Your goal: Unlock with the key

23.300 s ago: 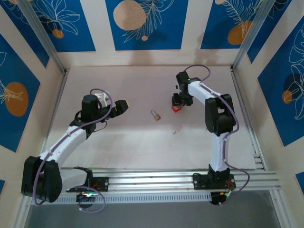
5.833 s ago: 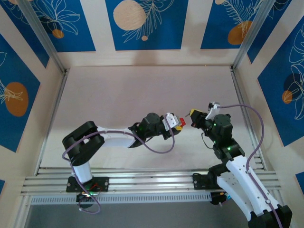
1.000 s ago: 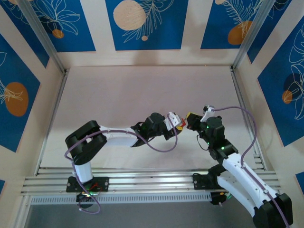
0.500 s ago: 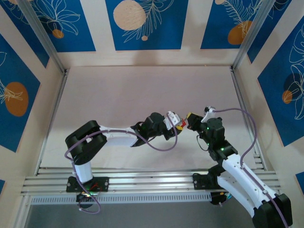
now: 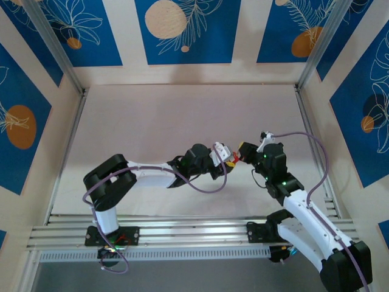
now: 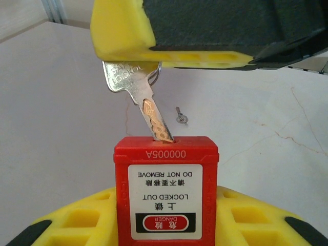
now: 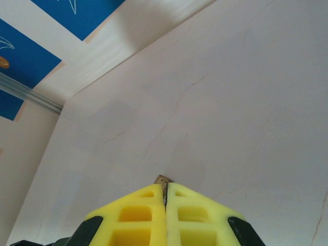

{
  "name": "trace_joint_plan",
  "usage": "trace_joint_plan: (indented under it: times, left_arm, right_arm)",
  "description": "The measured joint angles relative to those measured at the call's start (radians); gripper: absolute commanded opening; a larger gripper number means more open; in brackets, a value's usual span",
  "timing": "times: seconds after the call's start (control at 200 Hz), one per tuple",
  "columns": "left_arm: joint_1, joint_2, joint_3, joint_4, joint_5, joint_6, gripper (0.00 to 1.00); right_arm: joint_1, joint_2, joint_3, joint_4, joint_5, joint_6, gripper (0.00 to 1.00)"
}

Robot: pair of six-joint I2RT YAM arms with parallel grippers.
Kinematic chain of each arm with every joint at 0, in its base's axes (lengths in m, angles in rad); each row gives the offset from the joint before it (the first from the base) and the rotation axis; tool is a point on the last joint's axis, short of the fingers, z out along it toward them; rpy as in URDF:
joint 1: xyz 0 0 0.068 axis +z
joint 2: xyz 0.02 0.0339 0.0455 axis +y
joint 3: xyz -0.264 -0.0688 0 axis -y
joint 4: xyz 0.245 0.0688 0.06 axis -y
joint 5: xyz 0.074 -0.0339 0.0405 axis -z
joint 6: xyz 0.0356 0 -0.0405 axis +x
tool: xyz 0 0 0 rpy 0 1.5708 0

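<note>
Where the two arms meet, right of centre toward the front, the table (image 5: 152, 115) is pale and matte with faint hairline veins. Walls are cream, with three blue leaf-print panels (image 5: 182, 30) on the back wall and more on the sides. Aluminium rails (image 5: 182, 234) run along the near edge.

Counts: two arms, two grippers, one red padlock (image 6: 165, 174), two keys.

Grips: left gripper (image 6: 165, 207) is clamped on the padlock's sides, its label upside down to that wrist camera. The right gripper (image 7: 165, 197) is pinched tight on the head of the key (image 6: 145, 105). The key is tilted, tip in the padlock's keyhole. A small key (image 6: 180, 116) lies loose on the table beyond the padlock.
</note>
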Motion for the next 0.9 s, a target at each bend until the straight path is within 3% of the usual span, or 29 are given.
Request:
trace_joint_plan:
  times: [0.315, 0.9]
  left_arm:
    - [0.0, 0.0, 0.0, 0.0, 0.005, -0.002, 0.22]
    - [0.01, 0.0, 0.0, 0.101, 0.015, -0.101, 0.22]
  right_arm:
    - [0.074, -0.044, -0.024, 0.007, 0.118, 0.005, 0.0]
    - [0.05, -0.032, -0.024, 0.129, 0.136, 0.006, 0.0]
